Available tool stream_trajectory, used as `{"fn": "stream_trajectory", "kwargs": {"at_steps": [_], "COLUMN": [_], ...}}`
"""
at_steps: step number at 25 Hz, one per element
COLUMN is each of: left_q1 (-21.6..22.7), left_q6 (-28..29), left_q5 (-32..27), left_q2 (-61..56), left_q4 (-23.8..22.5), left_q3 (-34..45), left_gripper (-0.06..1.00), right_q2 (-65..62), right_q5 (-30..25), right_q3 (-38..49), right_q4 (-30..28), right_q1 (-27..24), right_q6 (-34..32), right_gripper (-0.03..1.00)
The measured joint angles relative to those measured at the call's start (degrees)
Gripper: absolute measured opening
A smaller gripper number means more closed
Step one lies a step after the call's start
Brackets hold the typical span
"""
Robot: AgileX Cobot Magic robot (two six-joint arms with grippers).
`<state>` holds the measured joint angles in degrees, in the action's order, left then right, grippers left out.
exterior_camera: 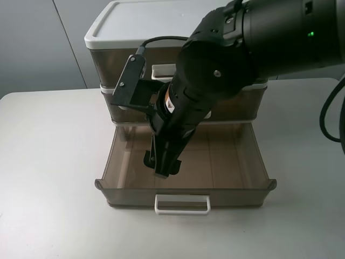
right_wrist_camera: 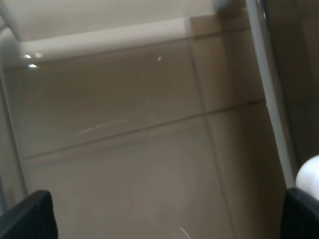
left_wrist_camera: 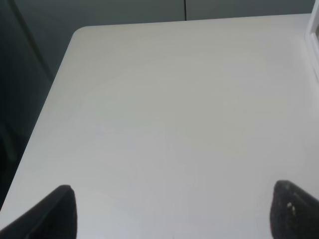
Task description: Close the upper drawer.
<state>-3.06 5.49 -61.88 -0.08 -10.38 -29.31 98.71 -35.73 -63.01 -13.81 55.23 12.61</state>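
The upper drawer (exterior_camera: pixel 250 102), the middle smoky-brown one, sits pushed into the stack. My right arm hides most of its front and its handle. The lowest drawer (exterior_camera: pixel 124 167) is pulled far out, its white loop handle (exterior_camera: pixel 182 204) toward the table's front. My right gripper (exterior_camera: pixel 160 164) is open and empty, pointing down inside this open drawer. The right wrist view shows the drawer's brown floor (right_wrist_camera: pixel 149 164) between the open gripper's (right_wrist_camera: pixel 164 219) tips. My left gripper (left_wrist_camera: pixel 172 214) is open over bare white table (left_wrist_camera: pixel 164 109) and is out of the exterior view.
The taller top drawer (exterior_camera: pixel 113 65) under the white lid (exterior_camera: pixel 140 21) is shut, its handle (exterior_camera: pixel 161 70) partly showing. The white table (exterior_camera: pixel 48 178) runs to the left and front of the stack. A black cable (exterior_camera: pixel 329 113) hangs at the right.
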Motion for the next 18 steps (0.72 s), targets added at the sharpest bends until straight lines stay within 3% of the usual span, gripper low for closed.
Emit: {"fn": "stream_trajectory", "kwargs": {"at_steps": [9, 14, 18], "left_q1": [0.0, 0.0, 0.0], "left_q6": [0.0, 0.0, 0.0], "left_q5": [0.0, 0.0, 0.0], "left_q2": [0.0, 0.0, 0.0], "left_q4": [0.0, 0.0, 0.0], "left_q3": [0.0, 0.0, 0.0], "left_gripper": [0.74, 0.74, 0.74], "right_q2": [0.6, -2.6, -7.0], "right_q5": [-1.3, -8.5, -15.7], "right_q3": [-0.1, -2.7, -3.7], "right_q4": [-1.7, 1.9, 9.4], "right_q1": [0.0, 0.8, 1.2], "right_q6": [-2.3, -1.0, -0.1], "right_gripper": [0.68, 0.68, 0.68]}}
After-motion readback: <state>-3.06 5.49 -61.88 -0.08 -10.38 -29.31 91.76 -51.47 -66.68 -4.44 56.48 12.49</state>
